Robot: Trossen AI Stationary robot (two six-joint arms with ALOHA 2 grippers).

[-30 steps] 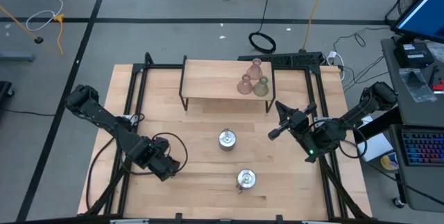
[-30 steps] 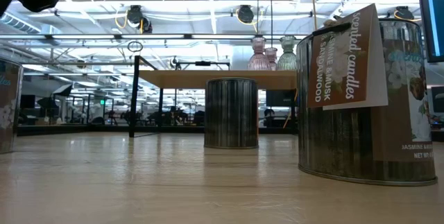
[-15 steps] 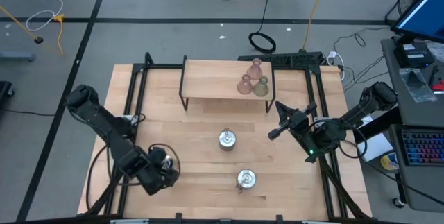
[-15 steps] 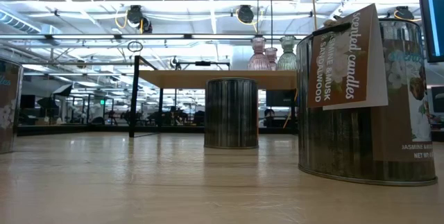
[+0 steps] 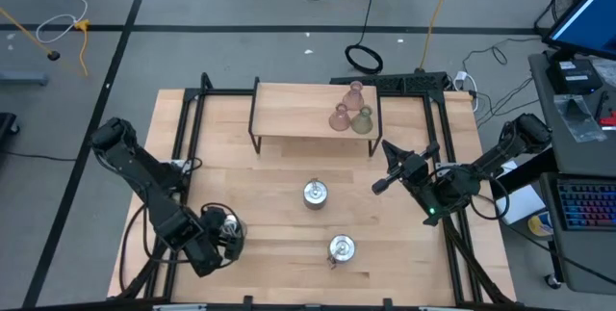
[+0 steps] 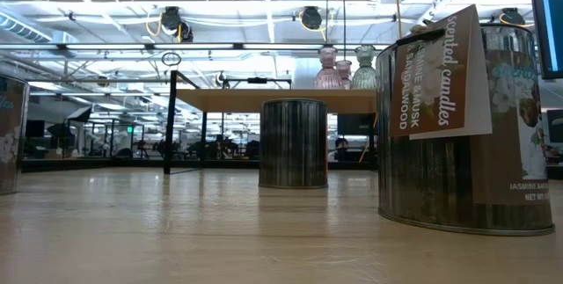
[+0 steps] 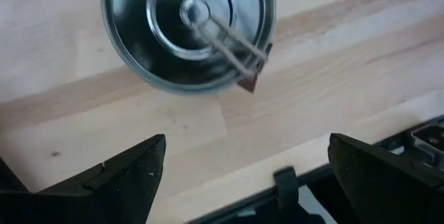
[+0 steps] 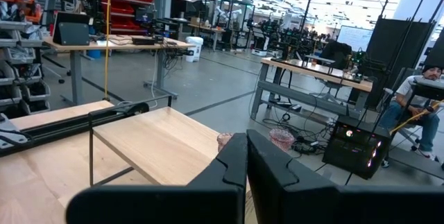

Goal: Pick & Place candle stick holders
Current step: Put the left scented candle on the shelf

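Left gripper (image 7: pixel 243 161) hung wide open over a silver holder (image 7: pixel 187 30) at the table's (image 5: pixel 279 186) front-left, so it likely needed centring before lowering and closing; right gripper (image 5: pixel 377 188) sat shut near the shelf (image 5: pixel 298 114) holding glass holders (image 5: pixel 348 114).

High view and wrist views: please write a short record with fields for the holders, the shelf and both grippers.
glass holders: three, together on the raised wooden shelf
silver holders on table: one centre, one nearer front, one front left under left gripper
left gripper: open, above that holder, not touching
right gripper: shut, empty, waiting at the right
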